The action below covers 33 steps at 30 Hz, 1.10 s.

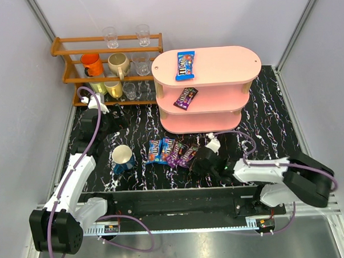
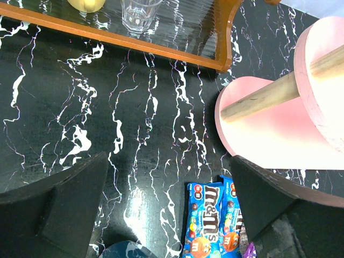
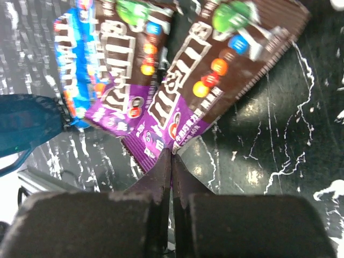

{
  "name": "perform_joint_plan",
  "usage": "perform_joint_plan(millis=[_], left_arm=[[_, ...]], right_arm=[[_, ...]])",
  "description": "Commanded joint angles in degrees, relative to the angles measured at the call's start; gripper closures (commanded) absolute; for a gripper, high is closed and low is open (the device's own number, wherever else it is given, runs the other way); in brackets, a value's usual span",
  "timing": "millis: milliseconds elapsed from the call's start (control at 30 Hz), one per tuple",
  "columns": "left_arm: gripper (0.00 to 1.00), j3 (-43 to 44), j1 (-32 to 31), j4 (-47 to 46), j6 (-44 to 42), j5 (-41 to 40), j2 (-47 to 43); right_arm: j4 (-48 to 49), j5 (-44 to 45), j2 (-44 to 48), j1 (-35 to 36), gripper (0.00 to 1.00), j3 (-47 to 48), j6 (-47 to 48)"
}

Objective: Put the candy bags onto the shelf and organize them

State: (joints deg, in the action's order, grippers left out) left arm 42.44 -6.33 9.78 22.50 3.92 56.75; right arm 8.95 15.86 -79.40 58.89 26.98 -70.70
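Note:
The pink shelf stands at the back centre, with one blue candy bag on its top board and one purple bag on the middle board. Several bags lie in a row on the table: two blue and two purple. My right gripper is shut on the near end of the rightmost purple bag; its fingertips pinch the bag's edge. My left gripper is open and empty above the table, left of the blue bags.
A blue mug stands left of the bag row and shows in the right wrist view. A wooden rack with mugs and glasses stands at the back left. The shelf's lowest board lies close to the left gripper's right.

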Motion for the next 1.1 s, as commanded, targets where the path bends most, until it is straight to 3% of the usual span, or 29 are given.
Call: perform_joint_plan(millis=[0, 233, 400, 500, 633, 767, 1067], left_arm=[[0.01, 2.7, 0.3, -2.6, 0.1, 0.6, 0.2], [0.01, 2.7, 0.2, -2.4, 0.0, 0.6, 0.0], [0.01, 2.7, 0.3, -2.4, -0.1, 0.6, 0.0], [0.01, 2.7, 0.3, -2.4, -0.2, 0.6, 0.0], [0.01, 2.7, 0.3, -2.1, -0.4, 0.4, -0.2], [0.01, 2.5, 0.3, -2.1, -0.4, 0.2, -0.3], [0.01, 2.7, 0.3, -1.9, -0.8, -0.6, -0.4]], right_arm=[[-2.6, 5.8, 11.3, 0.4, 1.0, -0.3, 13.1], [2.2, 3.3, 31.9, 0.3, 1.0, -3.9, 38.3], [-2.7, 1.6, 37.8, -1.1, 1.0, -0.3, 53.8], [-3.5, -3.8, 37.5, -4.8, 1.0, 2.7, 58.1], [-1.6, -15.6, 34.0, -18.4, 1.0, 6.3, 60.1], [1.0, -25.7, 29.2, -27.0, 1.0, 10.4, 62.3], [6.8, -38.5, 16.7, -36.9, 1.0, 18.6, 62.4]])
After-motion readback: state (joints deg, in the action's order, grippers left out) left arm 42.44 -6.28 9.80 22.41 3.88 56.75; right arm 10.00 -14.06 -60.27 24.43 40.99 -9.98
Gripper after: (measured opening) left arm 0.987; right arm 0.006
